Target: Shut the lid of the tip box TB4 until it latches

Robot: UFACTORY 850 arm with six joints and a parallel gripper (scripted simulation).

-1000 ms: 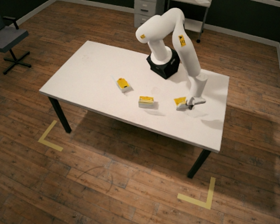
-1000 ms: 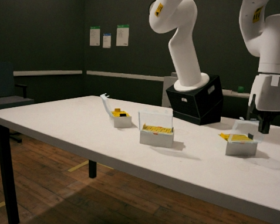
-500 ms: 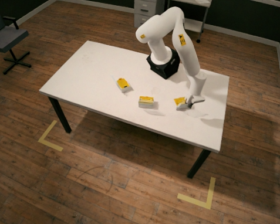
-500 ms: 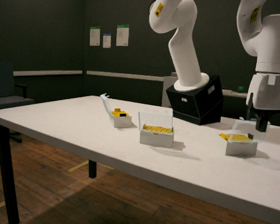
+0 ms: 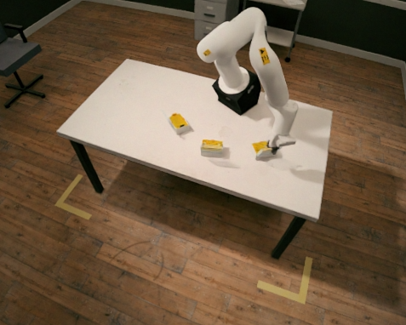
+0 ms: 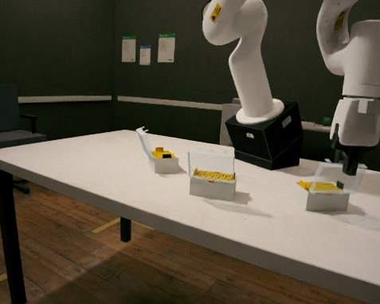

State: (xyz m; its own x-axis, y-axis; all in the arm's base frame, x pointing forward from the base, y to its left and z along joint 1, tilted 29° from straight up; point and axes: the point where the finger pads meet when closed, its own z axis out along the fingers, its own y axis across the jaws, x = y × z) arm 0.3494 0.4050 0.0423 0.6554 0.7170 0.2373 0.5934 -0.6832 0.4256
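Three white tip boxes with yellow inserts stand flat on the white table; I cannot read their labels. The right box has its clear lid standing open, leaning a little over the box. My gripper is shut and empty, pointing down, with its fingertips at the back of that lid near its top edge. The middle box has its lid upright. The left box has its lid open and leaning away from the box.
The black robot base stands at the back of the table behind the boxes. The table's front edge runs close to the middle and right boxes. An office chair stands on the floor at the far left.
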